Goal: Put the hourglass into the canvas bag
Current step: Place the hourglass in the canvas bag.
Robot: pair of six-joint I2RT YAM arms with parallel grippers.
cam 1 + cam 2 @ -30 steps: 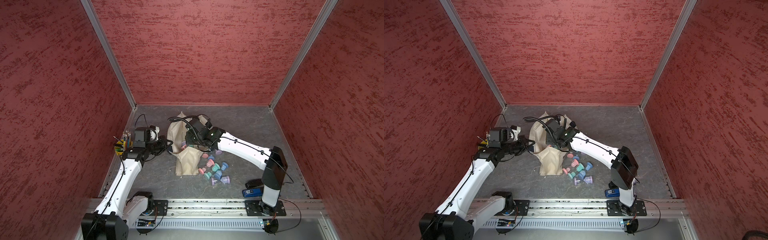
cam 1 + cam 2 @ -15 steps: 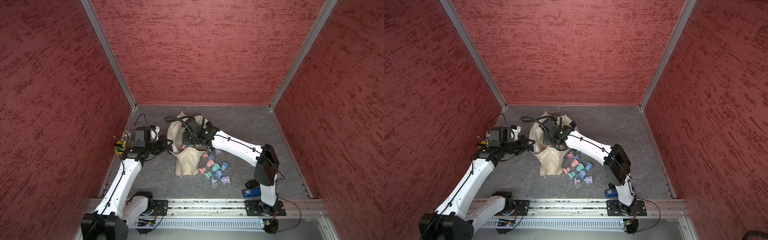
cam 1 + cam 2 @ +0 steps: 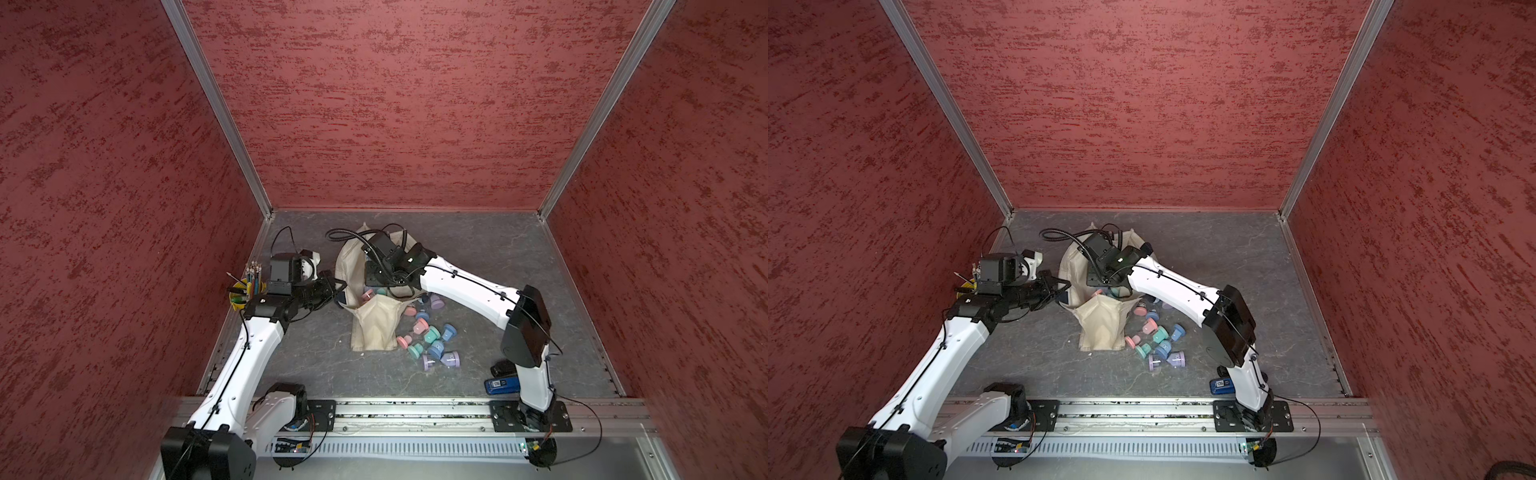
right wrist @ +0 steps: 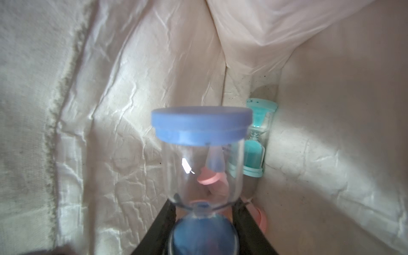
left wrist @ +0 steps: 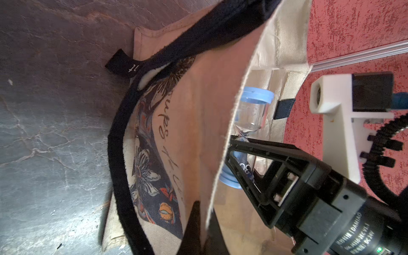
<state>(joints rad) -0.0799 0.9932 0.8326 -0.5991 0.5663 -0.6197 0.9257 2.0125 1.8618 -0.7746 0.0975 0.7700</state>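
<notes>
1. The right gripper pinched the blue hourglass at its narrow waist, with the jaws drawn close on the glass. I judged the hold a sound one, since the wide caps at either end could not slide through.
2. The blue hourglass sat inside the mouth of the canvas bag, with cloth on every side of it, and had not been let go. I could not tell whether its lower end rested on anything.
3. The left gripper was pressed together on the bag's rim, and the raw cloth edge ran between its fingers. This was likely done to keep the soft mouth lifted and open for the other arm.
4. The right wrist view best showed the bag's interior. A teal hourglass lay against the far fold, and a pink hourglass lay just beside the jaws.
5. Only the left wrist view showed the bag's printed outer face, the navy handle, and the blue hourglass just past the rim.
6. In both top views the right arm hid the held piece. Those views alone showed the loose hourglasses on the table just beside the bag. They also showed the pencil cup near the left arm.
7. Release looked to be the step in hand. Many hourglasses were not yet bagged.
</notes>
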